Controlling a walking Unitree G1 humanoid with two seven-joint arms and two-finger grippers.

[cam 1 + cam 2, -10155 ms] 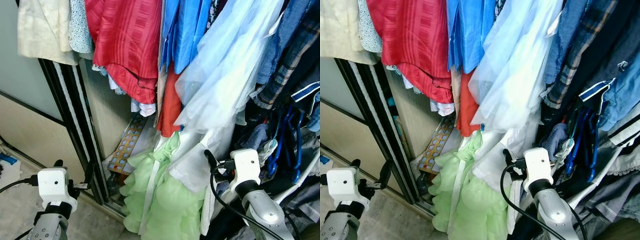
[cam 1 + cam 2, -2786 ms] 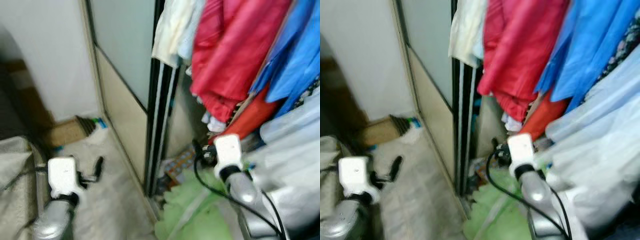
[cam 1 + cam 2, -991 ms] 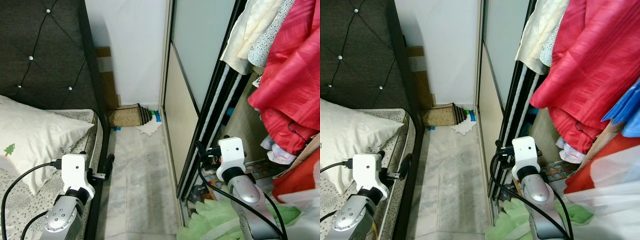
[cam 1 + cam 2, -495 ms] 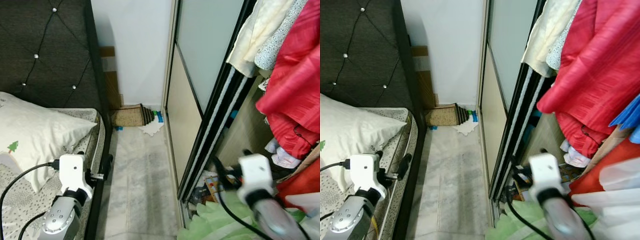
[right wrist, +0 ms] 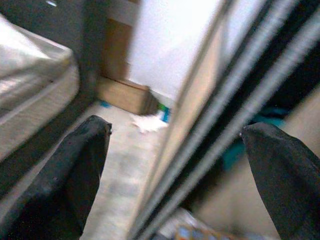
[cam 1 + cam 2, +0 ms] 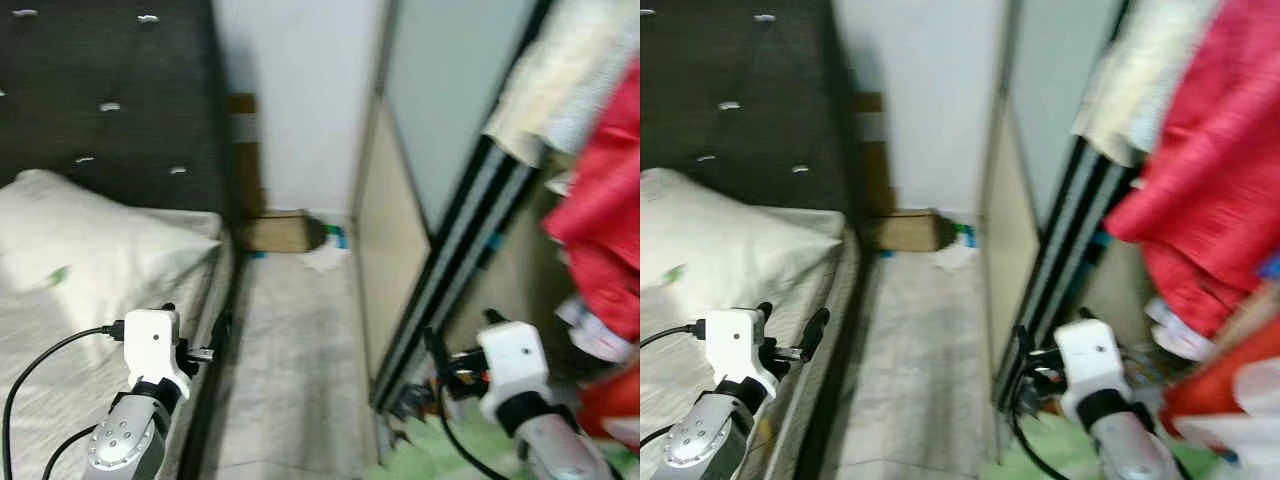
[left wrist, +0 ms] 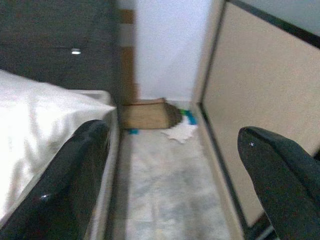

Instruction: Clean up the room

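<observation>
Between the bed's edge and the wardrobe's sliding door, the view has swung left off the hanging clothes onto the floor strip, where white litter [image 6: 325, 258] lies at the far wall, so cleanup likely heads there, left gripper [image 7: 170, 165] and right gripper [image 5: 175, 165] both spread wide, empty.

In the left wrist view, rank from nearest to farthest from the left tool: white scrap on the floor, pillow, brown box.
From the left tool:
1. Pillow, on the bed beside it.
2. White scrap, down the floor aisle.
3. Brown box, by the far wall, only slightly beyond the scrap.
</observation>
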